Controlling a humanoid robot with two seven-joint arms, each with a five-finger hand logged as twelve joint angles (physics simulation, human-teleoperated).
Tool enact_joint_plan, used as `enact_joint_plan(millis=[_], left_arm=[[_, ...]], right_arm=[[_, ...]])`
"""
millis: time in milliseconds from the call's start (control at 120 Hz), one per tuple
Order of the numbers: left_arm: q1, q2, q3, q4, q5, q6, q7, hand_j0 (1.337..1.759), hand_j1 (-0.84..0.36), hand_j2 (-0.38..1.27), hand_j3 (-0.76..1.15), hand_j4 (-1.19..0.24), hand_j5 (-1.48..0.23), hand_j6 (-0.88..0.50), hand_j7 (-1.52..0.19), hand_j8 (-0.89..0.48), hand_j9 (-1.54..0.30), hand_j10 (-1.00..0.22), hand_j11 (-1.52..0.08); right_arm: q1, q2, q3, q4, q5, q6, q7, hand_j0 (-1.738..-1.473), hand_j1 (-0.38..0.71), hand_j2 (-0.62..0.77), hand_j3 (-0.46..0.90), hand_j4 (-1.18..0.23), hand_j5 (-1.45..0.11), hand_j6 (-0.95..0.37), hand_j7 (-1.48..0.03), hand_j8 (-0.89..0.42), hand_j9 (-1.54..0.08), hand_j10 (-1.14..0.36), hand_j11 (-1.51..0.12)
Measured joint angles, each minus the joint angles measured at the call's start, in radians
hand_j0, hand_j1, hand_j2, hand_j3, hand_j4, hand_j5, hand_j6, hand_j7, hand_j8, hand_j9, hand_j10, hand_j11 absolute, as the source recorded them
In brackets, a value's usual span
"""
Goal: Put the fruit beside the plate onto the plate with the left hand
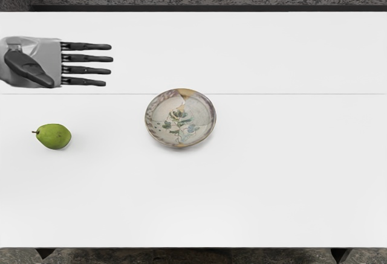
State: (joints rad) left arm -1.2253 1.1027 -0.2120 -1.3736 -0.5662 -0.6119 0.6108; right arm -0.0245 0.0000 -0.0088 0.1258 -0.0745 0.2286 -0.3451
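White tabletop is showing nothing done yet: the green pear (53, 136) is lying well left of the plate (181, 119), while I am holding my left hand (57, 64) flat, fingers outstretched and empty, beyond the pear.

- The table (272, 185) is white and fills most of the view, with a dark mottled floor beyond its far edge.
- The left hand (57, 63) comes in from the left edge, above the far-left part of the table.
- Its four fingers (87, 58) are straight, spread slightly and point right; the thumb (27, 68) lies across the palm side. It holds nothing.
- The pear (53, 136) is green and lies on its side near the left edge, with the stem pointing left.
- The hand is well apart from the pear, farther back on the table.
- The plate (180, 118) sits near the middle, round, with a leafy pattern and a brownish rim.
- The pear lies well left of the plate, not touching it.
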Motion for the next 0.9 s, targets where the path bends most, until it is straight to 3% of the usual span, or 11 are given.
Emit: enact_joint_plan(millis=[333, 583, 675, 900], left_arm=[[-0.017, 0.011, -0.014, -0.008, 0.067, 0.0, 0.0, 1.658, 0.33, 0.0, 0.0, -0.01, -0.02, -0.01, -0.02, -0.01, -0.02, -0.01, -0.02], [-0.017, -0.019, -0.149, -0.009, 0.619, 0.0, 0.0, 1.658, 0.33, 0.0, 0.0, -0.02, -0.02, -0.02, -0.02, -0.02, -0.02, -0.02, -0.02], [-0.01, -0.021, -0.168, -0.04, 0.804, 0.0, 0.0, 1.658, 0.32, 0.0, 0.0, -0.02, -0.03, -0.02, -0.03, -0.02, -0.03, -0.02, -0.03], [0.081, -0.118, -0.171, -0.136, 1.094, 0.0, 0.0, 1.658, 0.28, 0.01, 0.0, -0.06, -0.08, -0.06, -0.08, -0.06, -0.08, -0.06, -0.08]], right_arm=[[0.001, 0.0, -0.002, 0.0, -0.001, 0.0, 0.0, -1.658, -0.35, 0.0, 0.0, 0.0, 0.0, 0.0, 0.0, 0.0, 0.0, 0.0, 0.0], [0.001, 0.0, -0.003, 0.0, -0.001, 0.0, 0.0, -1.658, -0.35, 0.0, 0.0, 0.0, 0.0, 0.0, 0.0, 0.0, 0.0, 0.0, 0.0], [0.001, 0.0, -0.003, 0.001, -0.001, 0.0, 0.0, -1.658, -0.35, 0.0, 0.0, 0.0, 0.0, 0.0, 0.0, 0.0, 0.0, 0.0, 0.0], [0.001, 0.0, -0.003, 0.001, -0.001, 0.0, 0.0, -1.658, -0.35, 0.0, 0.0, 0.0, 0.0, 0.0, 0.0, 0.0, 0.0, 0.0, 0.0]])
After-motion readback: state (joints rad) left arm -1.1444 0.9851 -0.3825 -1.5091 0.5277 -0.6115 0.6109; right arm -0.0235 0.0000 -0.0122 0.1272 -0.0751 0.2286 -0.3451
